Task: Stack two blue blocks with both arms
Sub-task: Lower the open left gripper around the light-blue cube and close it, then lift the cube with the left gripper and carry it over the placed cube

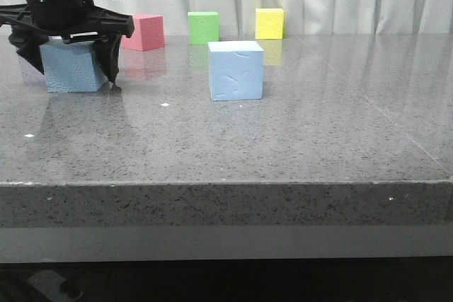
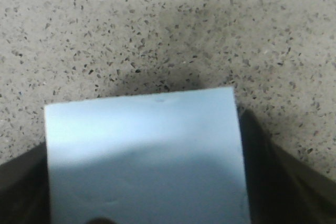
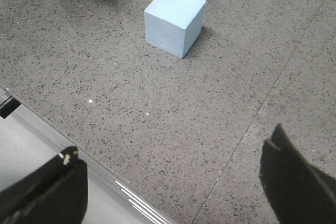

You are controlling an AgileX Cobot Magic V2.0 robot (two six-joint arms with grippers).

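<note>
Two blue blocks (image 1: 236, 70) upright, left pincer (image 1: 71, 68) apparently apart astride one (image 1: 71, 67), right pincer (image 3: 173, 192) apart.

I see two pale blue foam blocks, both upright on the grey bench. The left block (image 1: 71, 67) sits between my left tool's (image 1: 69, 68) spread fingers, resting on the bench. The dented block (image 1: 236, 70) stands free near the middle, well apart from it.
</note>
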